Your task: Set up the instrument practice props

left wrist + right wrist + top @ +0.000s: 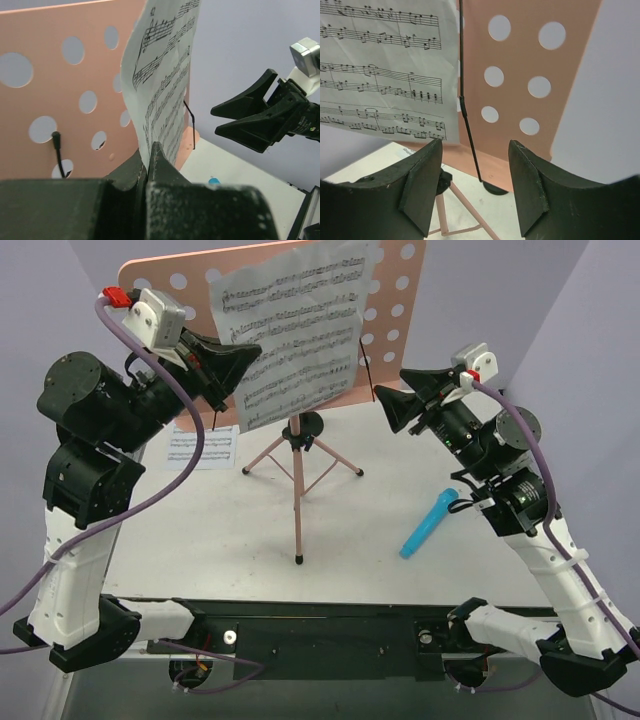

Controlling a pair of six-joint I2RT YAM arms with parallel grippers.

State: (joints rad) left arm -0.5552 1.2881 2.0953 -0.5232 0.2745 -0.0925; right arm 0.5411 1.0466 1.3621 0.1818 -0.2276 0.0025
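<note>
Before pink desk (197, 265), page (295, 335) upright, portrait

Music desk (400, 300): pink, punched with round holes
Wire page-holder (465, 110): black
Tripod (297, 490): pink legs, black joints
Upright sheet (295, 330): white, black staves and notes
Flat sheet (203, 447), left edge: the same
Tube (430, 523), right edge: bright blue
Table (200, 540): white
My left pincer (252, 351), my right pincer (390, 390): black
My cables (190, 440): purple

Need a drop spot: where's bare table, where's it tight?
Free: table between left arm and tripod's front leg; between that leg and blue cylinder. Tight: music-stand desk, left gripper pinching sheet-music page, right gripper beside.
</note>
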